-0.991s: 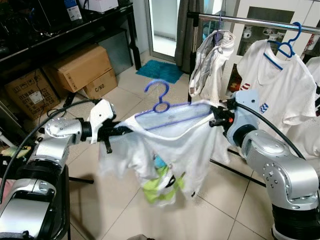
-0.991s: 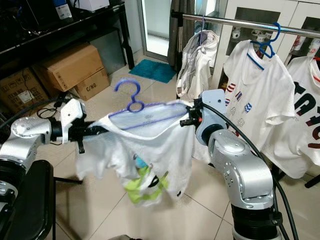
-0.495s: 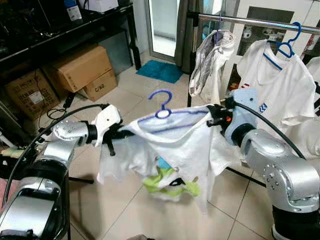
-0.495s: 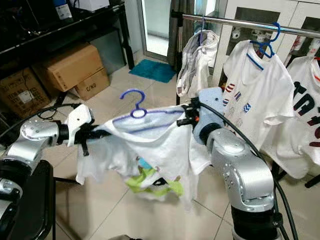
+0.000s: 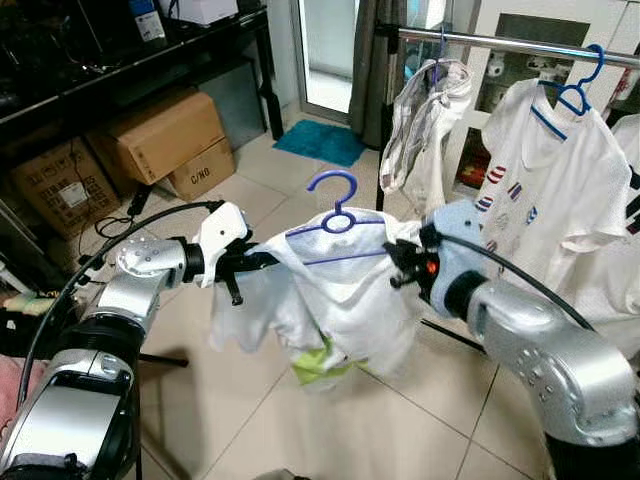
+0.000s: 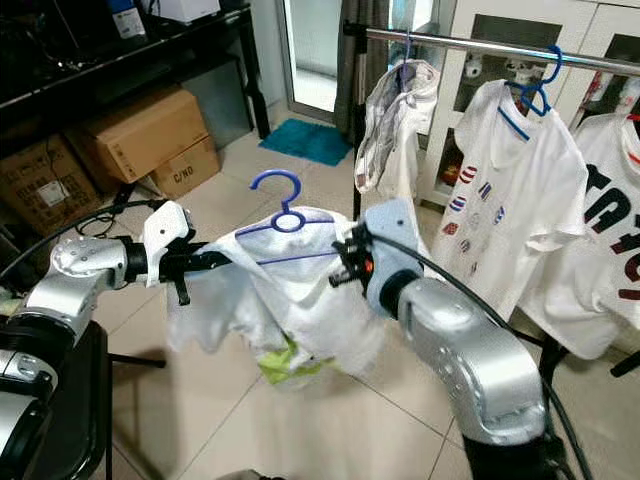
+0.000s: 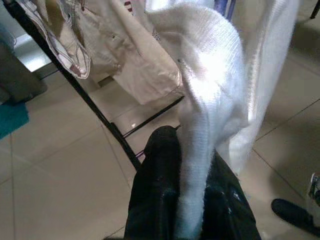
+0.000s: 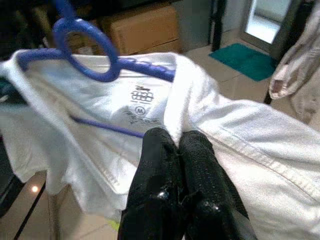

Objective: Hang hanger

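The robot holds a white T-shirt (image 5: 330,300) on a blue hanger (image 5: 335,205) out in front of itself, above the tiled floor (image 5: 420,430). The left claw (image 5: 262,262) pinches one shoulder of the shirt, its black fingers (image 7: 155,200) pressed together on a fold of cloth. The right claw (image 5: 392,262) pinches the other shoulder near the collar label, its fingers (image 8: 160,190) clamped together on the fabric. The hanger's hook points up, below and well apart from the metal clothes rail (image 5: 520,45), where other shirts (image 5: 560,160) already hang. Cardboard boxes (image 5: 165,135) sit to the left.
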Controlling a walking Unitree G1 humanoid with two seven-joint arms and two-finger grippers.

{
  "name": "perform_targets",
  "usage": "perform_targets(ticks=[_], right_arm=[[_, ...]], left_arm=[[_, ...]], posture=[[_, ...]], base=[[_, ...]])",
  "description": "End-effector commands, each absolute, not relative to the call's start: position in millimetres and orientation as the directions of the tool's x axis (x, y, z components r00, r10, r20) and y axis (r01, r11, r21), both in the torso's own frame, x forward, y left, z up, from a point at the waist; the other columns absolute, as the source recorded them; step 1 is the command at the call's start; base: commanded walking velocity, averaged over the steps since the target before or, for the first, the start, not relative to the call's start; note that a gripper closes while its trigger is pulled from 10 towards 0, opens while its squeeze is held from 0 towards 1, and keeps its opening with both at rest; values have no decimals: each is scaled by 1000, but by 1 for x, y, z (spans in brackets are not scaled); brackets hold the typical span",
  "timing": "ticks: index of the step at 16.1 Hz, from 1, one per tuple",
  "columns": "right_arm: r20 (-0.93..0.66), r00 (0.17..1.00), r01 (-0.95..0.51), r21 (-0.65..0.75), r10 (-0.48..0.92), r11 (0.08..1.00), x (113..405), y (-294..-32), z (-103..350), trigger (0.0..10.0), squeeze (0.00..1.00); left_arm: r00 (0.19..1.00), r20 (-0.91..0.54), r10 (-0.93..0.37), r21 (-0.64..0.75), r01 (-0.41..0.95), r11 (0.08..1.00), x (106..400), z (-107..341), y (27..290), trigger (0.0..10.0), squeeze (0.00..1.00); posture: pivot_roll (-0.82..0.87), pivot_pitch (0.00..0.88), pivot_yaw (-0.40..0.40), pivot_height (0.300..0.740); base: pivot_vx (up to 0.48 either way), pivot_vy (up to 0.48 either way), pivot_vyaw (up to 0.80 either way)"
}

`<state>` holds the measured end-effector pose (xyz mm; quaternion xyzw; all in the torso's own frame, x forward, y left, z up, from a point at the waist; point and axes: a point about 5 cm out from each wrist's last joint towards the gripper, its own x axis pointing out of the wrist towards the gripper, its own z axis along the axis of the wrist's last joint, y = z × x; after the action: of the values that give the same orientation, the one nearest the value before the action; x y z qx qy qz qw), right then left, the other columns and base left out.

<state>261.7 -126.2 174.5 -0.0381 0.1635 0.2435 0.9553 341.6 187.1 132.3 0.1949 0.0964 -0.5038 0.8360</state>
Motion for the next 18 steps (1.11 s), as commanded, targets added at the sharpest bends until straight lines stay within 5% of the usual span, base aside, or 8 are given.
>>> perform_targets(ticks=[1,6,11,12,13,18], right_arm=[[-305,813,-520,6,497,854,259,-131,180,10000,1000],[-159,766,-641,-100,623,761,250,-184,219,10000,1000],[-153,611,-791,-145,777,594,245,-170,226,10000,1000],[-178,590,-807,-157,787,569,248,-167,221,10000,898],[-194,582,-813,-162,789,560,251,-166,218,10000,0],[-214,575,-817,-190,789,544,262,-162,214,10000,0]], left_arm=[[494,-314,-811,259,866,428,346,147,193,0,0],[417,-342,-842,261,903,341,340,153,205,0,0],[288,-307,-907,276,939,205,333,162,195,0,0],[251,-300,-920,287,944,164,331,165,191,0,0],[221,-299,-928,293,947,131,330,166,188,0,0],[132,-324,-937,289,957,35,322,161,179,0,0]], posture=[[-172,0,131,740],[-174,0,134,740],[-172,0,136,740],[-164,0,133,740],[-164,0,133,740],[-162,0,133,740]], base=[[0,0,0],[0,0,0],[0,0,0],[0,0,0],[0,0,0],[0,0,0]])
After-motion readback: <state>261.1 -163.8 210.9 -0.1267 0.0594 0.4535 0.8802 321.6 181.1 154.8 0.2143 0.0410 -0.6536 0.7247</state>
